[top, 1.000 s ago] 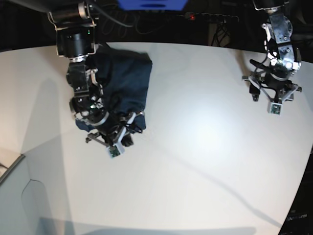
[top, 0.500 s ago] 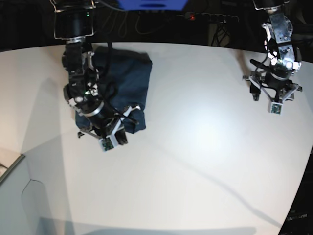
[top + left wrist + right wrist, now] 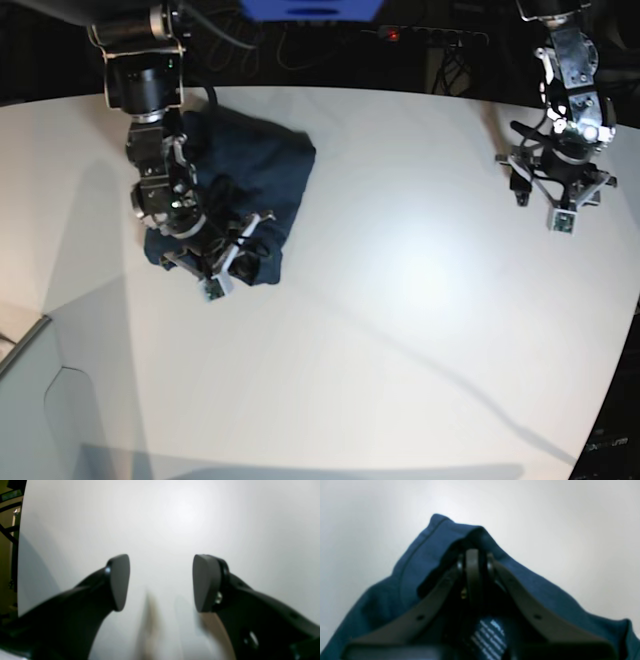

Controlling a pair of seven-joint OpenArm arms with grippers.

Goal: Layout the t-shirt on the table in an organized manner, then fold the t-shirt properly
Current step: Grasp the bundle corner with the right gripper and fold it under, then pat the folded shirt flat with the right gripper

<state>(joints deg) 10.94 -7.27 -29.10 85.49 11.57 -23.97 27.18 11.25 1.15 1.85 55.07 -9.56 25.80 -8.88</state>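
Two grippers, and only one of them is busy. My right gripper [image 3: 473, 562] is shut and presses on the t-shirt [image 3: 255, 165]: in the right wrist view my fingertips [image 3: 472, 555] meet at the centre of the frame, resting shut against a raised peak of dark navy cloth. The fabric drapes away from that peak toward the lower left and lower right corners, lying beneath both of my finger arms, and a stitched hem runs down its left slope. Just below my fingertips, at the bottom centre, sits a small patch of pale print (its lettering is too blurred to read).

In the base view the shirt lies bunched in the upper left of the frame on the table [image 3: 420, 330], a rumpled dark heap rather than a spread-out garment. My right gripper [image 3: 228, 262] sits over the heap's lower edge, with the rest of the cloth stretching up and to the right behind my wrist.

My left gripper [image 3: 161, 582] stands released, its two dark pads [image 3: 120, 580] well apart with nothing but bare white tabletop between them. In the base view it [image 3: 560, 195] hangs at the upper right of the frame, well apart from the shirt.
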